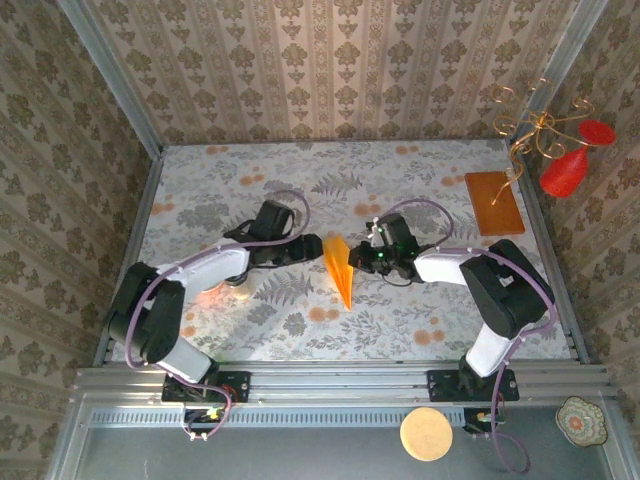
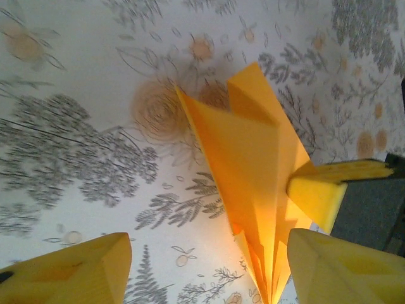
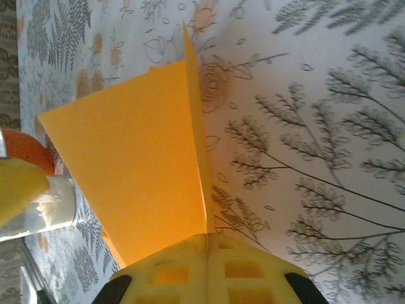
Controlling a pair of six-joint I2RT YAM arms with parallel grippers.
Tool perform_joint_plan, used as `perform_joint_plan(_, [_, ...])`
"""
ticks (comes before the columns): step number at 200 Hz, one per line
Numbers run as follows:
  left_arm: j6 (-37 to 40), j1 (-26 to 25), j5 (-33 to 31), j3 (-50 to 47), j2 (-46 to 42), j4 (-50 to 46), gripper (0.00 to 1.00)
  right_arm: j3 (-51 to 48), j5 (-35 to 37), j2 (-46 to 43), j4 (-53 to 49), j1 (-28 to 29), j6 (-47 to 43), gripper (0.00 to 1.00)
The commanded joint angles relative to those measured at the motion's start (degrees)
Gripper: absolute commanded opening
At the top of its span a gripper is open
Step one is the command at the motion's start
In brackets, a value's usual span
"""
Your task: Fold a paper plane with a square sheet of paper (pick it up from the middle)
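The paper plane, a slim bright orange-yellow dart, stands on edge at the table's middle with its point toward the near side. My right gripper comes in from the right and is shut on it; in the right wrist view the jaws meet on the plane's centre fold. My left gripper reaches in from the left and is open. In the left wrist view the plane rises between the left fingers, close to the right-hand one. The right gripper's finger presses the plane's side.
A brown-orange board lies at the back right. Red ornaments on gold wire hang over the right edge. On the near ledge sit a round cork disc and a small patterned dish. Wallpapered walls enclose the flowered table.
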Motion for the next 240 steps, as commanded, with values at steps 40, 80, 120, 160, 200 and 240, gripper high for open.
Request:
perform_joint_plan(40, [-8.6,-5.0,0.7,1.5,5.9,6.0,0.58,-4.1,-4.3,1.8,10.4,-3.2,3.7,0.06])
perform_joint_plan(80, [-9.9,-6.6,-0.3,4.9,8.9,3.8,0.58,-4.1,-5.0,1.4,10.4,-3.4,3.4,0.06])
perform_joint_plan(120, [-11.5,-7.0,-2.8,9.3,13.0,-2.1,0.41,-4.1,-4.8,1.0,9.8,-3.4,3.2,0.06])
perform_joint_plan(160, [-11.9,-7.1,-3.2,9.3,13.5,-2.3,0.34,-4.1,-4.2,0.6,9.0,-3.4,3.0,0.05])
perform_joint_plan(200, [-11.7,-7.0,-3.0,9.5,13.8,-2.4,0.33,-3.7,-4.0,0.7,8.4,-3.4,2.9,0.05])
perform_joint_plan(240, [-11.3,-7.0,-4.3,8.9,12.5,-2.8,0.32,-3.5,-3.6,0.7,7.8,-3.4,2.9,0.05])
